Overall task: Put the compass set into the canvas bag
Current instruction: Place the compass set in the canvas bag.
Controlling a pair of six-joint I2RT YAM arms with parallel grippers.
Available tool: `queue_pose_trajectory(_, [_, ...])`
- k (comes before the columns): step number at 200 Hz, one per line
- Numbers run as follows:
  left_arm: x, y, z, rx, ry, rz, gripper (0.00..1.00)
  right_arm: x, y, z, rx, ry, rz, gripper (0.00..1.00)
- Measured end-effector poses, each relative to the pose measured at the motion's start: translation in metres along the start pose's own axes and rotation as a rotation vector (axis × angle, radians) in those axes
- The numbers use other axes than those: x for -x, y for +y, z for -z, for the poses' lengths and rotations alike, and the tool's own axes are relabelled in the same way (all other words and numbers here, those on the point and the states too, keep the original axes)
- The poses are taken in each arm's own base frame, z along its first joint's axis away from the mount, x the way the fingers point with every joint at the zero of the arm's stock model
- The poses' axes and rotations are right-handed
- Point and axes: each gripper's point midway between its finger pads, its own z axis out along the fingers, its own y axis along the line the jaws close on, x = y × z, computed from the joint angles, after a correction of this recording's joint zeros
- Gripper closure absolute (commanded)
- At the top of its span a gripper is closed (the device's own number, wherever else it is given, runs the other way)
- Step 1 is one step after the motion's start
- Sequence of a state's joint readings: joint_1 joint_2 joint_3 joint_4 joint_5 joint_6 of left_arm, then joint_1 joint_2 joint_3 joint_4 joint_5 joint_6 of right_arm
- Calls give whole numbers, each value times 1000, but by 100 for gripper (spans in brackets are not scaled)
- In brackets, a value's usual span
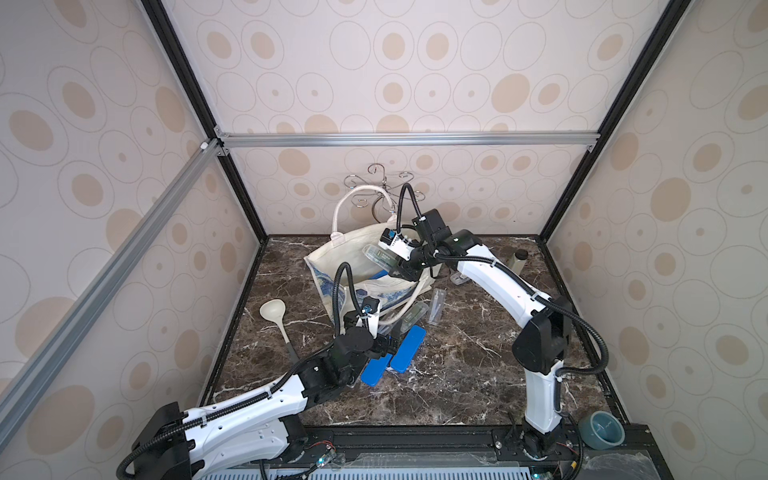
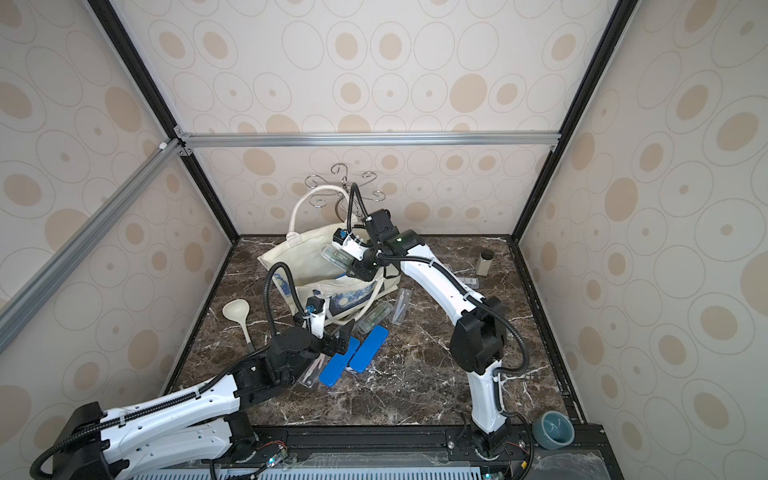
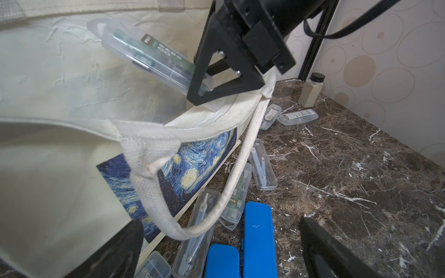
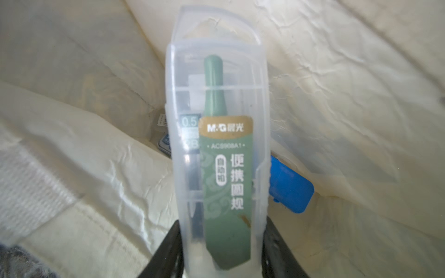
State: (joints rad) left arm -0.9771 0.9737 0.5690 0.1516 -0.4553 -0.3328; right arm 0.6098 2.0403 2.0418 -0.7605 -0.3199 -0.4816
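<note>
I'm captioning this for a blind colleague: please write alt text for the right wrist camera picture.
A clear plastic compass case with a green label, clamped at its near end between the black jaws of the right gripper, points into the cream canvas bag, whose wrinkled fabric fills the frame. A blue case lies deeper inside, partly hidden behind it.

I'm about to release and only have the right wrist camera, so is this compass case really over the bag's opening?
Observer: Yes. In both top views the right claw holds the compass case tilted over the bag's open mouth.
Operator: Where's the left claw?
Observer: The left claw is open and empty, low beside the bag's painted side, near two blue cases.
Operator: Anything lying outside?
Observer: Several clear cases lie on the table by the bag.
</note>
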Motion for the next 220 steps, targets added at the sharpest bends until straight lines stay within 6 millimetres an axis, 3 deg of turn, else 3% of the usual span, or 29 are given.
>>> queue_pose_trajectory(32, [0, 1, 1, 2, 0, 9, 0, -4, -13, -11, -55, 47, 16, 57])
queue_pose_trajectory(74, [0, 1, 1, 5, 0, 15, 0, -9, -27, -10, -134, 90, 28, 50])
queue_pose_trajectory(142, [0, 2, 1, 7, 0, 15, 0, -21, -28, -18, -134, 136, 34, 48])
queue_pose_trajectory(220, [0, 3, 0, 12, 1, 17, 0, -37, -32, -40, -138, 196, 30, 42])
